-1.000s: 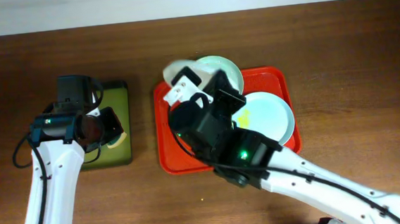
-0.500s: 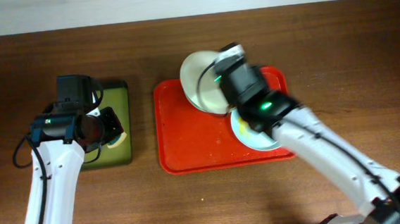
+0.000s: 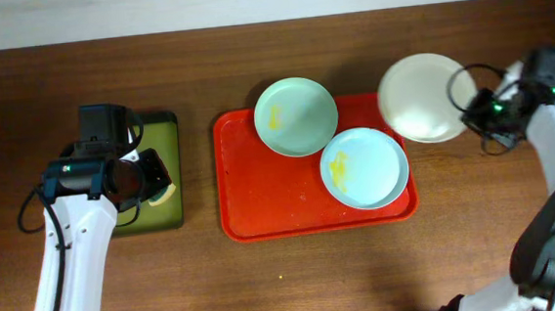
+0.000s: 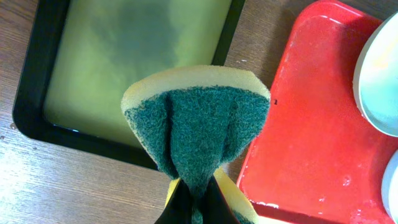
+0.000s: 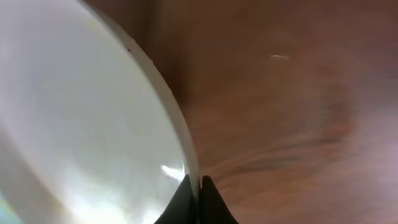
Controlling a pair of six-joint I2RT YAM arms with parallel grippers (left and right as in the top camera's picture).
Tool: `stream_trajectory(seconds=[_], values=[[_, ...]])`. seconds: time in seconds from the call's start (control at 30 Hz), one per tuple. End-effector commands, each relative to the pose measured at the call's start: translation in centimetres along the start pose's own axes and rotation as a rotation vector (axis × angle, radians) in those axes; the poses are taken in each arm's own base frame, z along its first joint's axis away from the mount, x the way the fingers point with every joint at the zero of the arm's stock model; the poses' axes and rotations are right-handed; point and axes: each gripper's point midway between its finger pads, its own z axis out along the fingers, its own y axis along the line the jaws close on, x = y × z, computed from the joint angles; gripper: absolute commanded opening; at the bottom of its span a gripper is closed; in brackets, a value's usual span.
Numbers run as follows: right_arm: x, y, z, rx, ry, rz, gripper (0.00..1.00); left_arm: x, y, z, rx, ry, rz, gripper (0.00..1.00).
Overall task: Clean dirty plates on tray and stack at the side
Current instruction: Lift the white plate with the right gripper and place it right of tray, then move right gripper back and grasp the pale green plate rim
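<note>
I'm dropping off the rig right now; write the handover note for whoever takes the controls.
Left gripper: shut on the sponge, over the edge of the green tray.
Right gripper: shut on the rim of the white plate, right of the red tray; I cannot tell if the plate rests on the table.
Done: white plate is off the red tray, no smear showing.
Left: rear mint plate and front mint plate sit on the red tray with yellow smears; wipe both, then stack with the white plate.
</note>
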Motion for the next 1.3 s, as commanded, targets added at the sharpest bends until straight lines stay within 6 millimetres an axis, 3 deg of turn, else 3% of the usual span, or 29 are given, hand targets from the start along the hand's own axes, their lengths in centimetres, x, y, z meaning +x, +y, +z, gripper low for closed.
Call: stream_trajectory(seconds=[0.0,0.13,0.3,0.37,0.4,0.43,0.53,0.63,0.8,0.87,0.93,0.97,1.07,1.1,1.27], values=[[-1.2,-3.4,1.9,-0.014,0.020,0.137,0.04,0.0,0.1,-0.2,-0.003,-0.011,0.021,0.00],[-2.1,-6.2,3.6,0.002,0.013,0.181,0.04,0.0,0.1,-0.2,-0.003,-0.011,0.021,0.00],[-2.2,-5.6,4.2,-0.003,0.007,0.096,0.05,-0.1,0.0,-0.2,-0.002,-0.012,0.021,0.00],[-2.0,-5.2,4.3,-0.005,0.012,0.085,0.24,-0.2,0.0,-0.2,0.000,-0.017,0.021,0.00],[-1.9,-4.8,4.4,-0.008,0.017,0.077,0.44,-0.2,0.0,-0.2,0.001,-0.018,0.021,0.00],[-1.5,-4.3,4.4,-0.014,0.029,0.070,0.54,-0.2,0.0,-0.2,0.001,-0.018,0.021,0.00],[-1.2,-3.4,3.6,-0.019,0.033,0.057,0.57,-0.2,0.0,-0.2,0.001,-0.018,0.021,0.00],[-2.0,-2.2,1.5,-0.037,-0.019,0.032,0.57,-0.2,0.0,-0.2,0.001,-0.017,0.021,0.00],[-2.8,2.4,-2.4,-0.099,-0.127,-0.080,0.64,-0.3,-0.1,-0.2,0.003,-0.022,0.021,0.00],[-2.4,6.4,-3.5,-0.187,-0.159,-0.212,0.67,-0.3,-0.1,-0.2,0.004,-0.024,0.021,0.00],[-0.9,10.7,-3.3,-0.282,-0.149,-0.345,0.78,-0.4,-0.1,-0.2,0.003,-0.024,0.021,0.00],[0.5,12.8,-2.8,-0.313,-0.132,-0.420,0.83,-0.4,-0.1,-0.2,0.004,-0.024,0.021,0.00],[3.9,16.9,-0.9,-0.299,-0.107,-0.578,0.88,-0.4,-0.1,-0.2,0.003,-0.024,0.021,0.00],[4.7,17.6,-0.1,-0.272,-0.108,-0.608,0.98,-0.4,-0.1,-0.2,0.003,-0.024,0.021,0.00],[8.7,19.5,5.2,-0.080,-0.107,-0.746,1.00,-0.3,-0.1,0.1,0.000,-0.016,0.021,0.00]])
